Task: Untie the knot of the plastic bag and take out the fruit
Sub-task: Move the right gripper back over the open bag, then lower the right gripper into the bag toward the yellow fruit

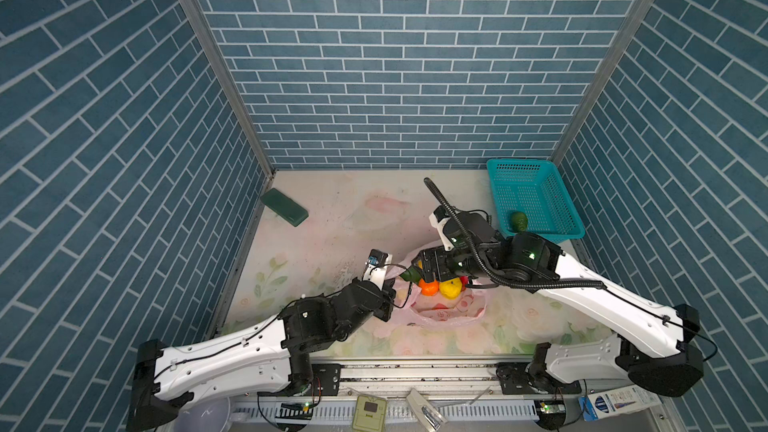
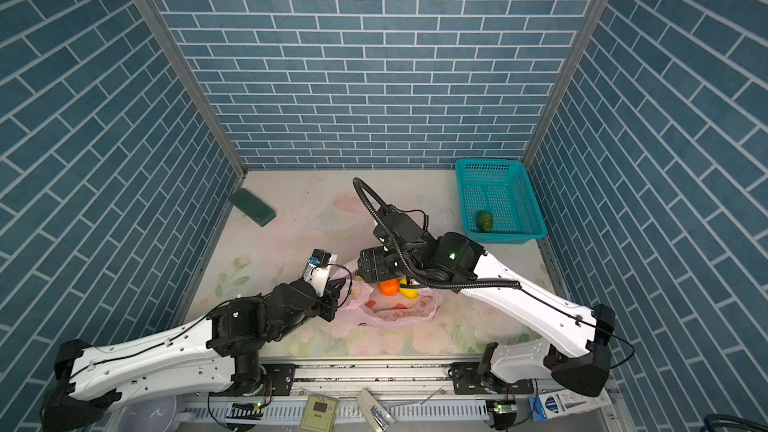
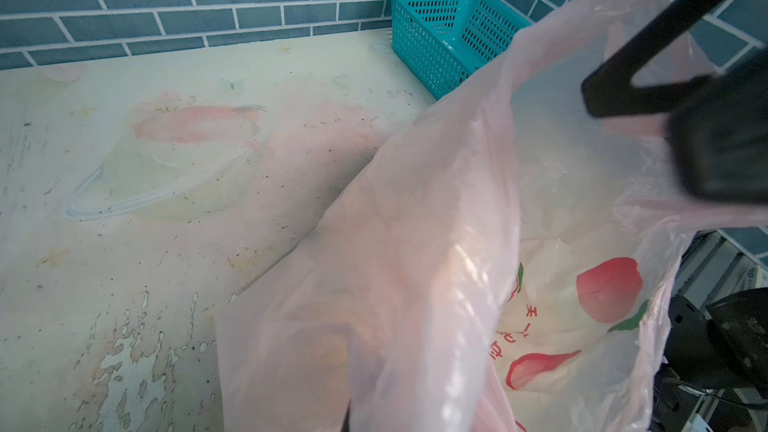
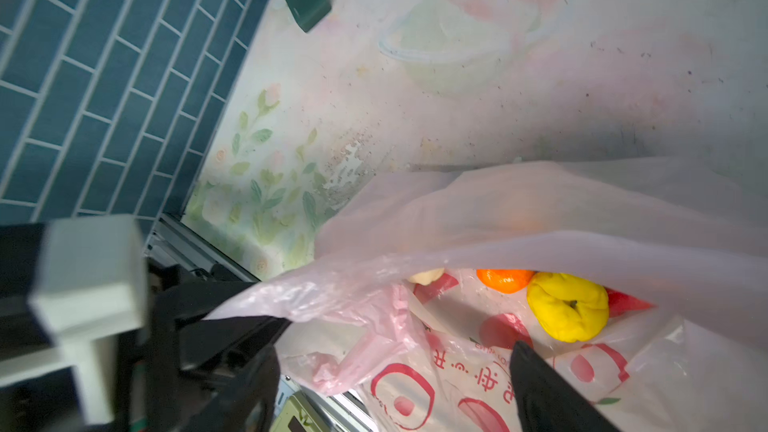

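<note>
Two robot arms work over a thin pink plastic bag (image 1: 449, 315) lying near the front of a flower-printed table (image 1: 332, 222). No knot shows in any view. The bag's mouth gapes open, so the untying appears done and the job now is emptying it.

The left gripper (image 1: 392, 299) is clamped tight on the rim at the bag's left side, lifting a sheet of plastic like a tent flap. This likely holds the mouth open and stops the light bag from sliding. The right gripper (image 1: 420, 277) hangs at the mouth well above the fruit, its jaws spread wide and empty, seemingly lining up to take a piece.

In the right wrist view, an orange fruit (image 4: 505, 280) and a lumpy yellow fruit (image 4: 567, 311) touch each other inside the bag. A red fruit (image 4: 623, 303) sits just beside the yellow one, and a pale fruit (image 4: 426, 276) is half hidden under the raised plastic.

A teal basket (image 1: 540, 201) stands at the back right corner, near the right arm. It holds one dark green fruit (image 1: 518, 221), which suggests it is the drop-off spot. A dark green block (image 1: 284, 206) lies well apart at the back left, seemingly not part of the work.
</note>
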Controlling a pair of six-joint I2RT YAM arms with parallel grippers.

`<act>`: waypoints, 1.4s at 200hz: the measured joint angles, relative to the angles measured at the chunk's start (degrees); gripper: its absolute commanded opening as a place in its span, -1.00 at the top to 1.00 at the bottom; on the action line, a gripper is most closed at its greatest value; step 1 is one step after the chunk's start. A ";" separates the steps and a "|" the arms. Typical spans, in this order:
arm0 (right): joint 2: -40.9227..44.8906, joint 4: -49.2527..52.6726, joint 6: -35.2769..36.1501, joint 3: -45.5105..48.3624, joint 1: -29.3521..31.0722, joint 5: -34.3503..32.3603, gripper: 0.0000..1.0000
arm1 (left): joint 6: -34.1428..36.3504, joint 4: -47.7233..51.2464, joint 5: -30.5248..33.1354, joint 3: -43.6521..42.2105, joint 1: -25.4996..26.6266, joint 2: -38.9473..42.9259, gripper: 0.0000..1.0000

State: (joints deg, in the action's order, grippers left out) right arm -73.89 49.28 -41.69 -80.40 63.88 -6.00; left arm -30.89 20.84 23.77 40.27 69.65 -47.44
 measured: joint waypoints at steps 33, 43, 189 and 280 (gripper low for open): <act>1.99 -2.40 0.22 9.75 0.96 -3.26 -0.65 | -0.33 0.13 0.09 0.02 0.00 0.94 1.00; 2.56 -2.75 0.61 12.07 1.57 -4.48 -0.65 | -0.35 0.33 0.20 0.11 0.00 0.94 1.00; 0.72 -9.92 1.64 26.82 5.22 -8.96 -0.72 | 0.50 0.66 -1.22 2.56 -0.52 -0.04 1.00; -5.79 -14.62 -8.57 27.02 -1.95 -13.38 -0.85 | 1.60 -2.75 -9.33 2.25 -0.02 -6.80 1.00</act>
State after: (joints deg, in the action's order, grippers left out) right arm -79.68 34.65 -50.26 -53.39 61.93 -19.38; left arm -29.30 18.09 14.44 42.52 69.63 -54.24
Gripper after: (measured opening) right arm 0.921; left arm 0.044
